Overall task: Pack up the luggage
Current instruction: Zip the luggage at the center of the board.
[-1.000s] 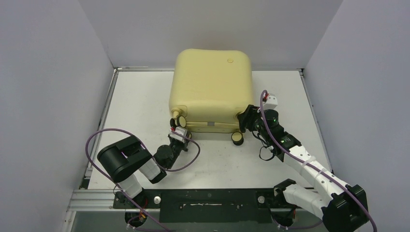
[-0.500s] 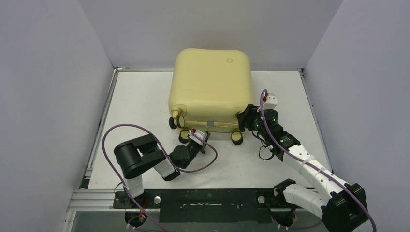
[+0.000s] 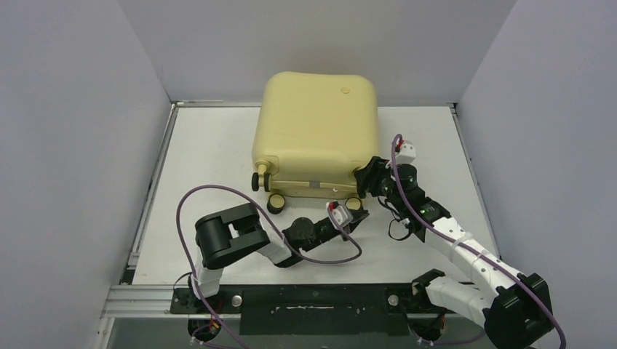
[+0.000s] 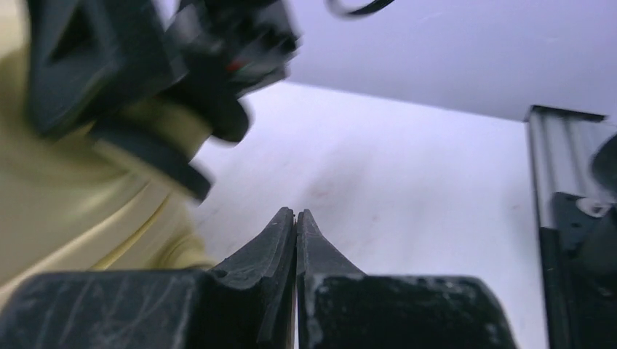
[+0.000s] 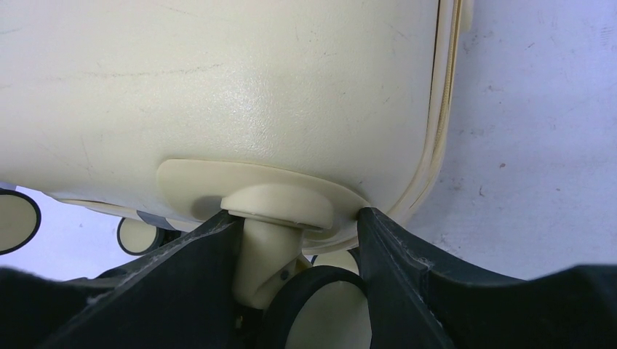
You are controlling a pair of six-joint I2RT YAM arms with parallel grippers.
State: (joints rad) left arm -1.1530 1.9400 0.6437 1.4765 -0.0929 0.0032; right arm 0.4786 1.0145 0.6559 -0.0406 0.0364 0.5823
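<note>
Closed yellow luggage (image 3: 317, 134) on table (image 3: 211, 156). Left claw (image 3: 354, 215), pinched shut and empty, newly swung rightward beneath wheels. Right claw (image 5: 298, 240), half-open, straddling corner wheel stem (image 5: 273, 251), steadying; letting go probably next.

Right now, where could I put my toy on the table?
Bare table lies left of the luggage, up to the wall, and right of it too. The near middle is crowded: the wheels, the shut left claw and the right claw around one wheel stem.

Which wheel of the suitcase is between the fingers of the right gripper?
The wheel at the suitcase's near right corner; the right gripper straddles its cream stem, while the other wheels stand free.
</note>
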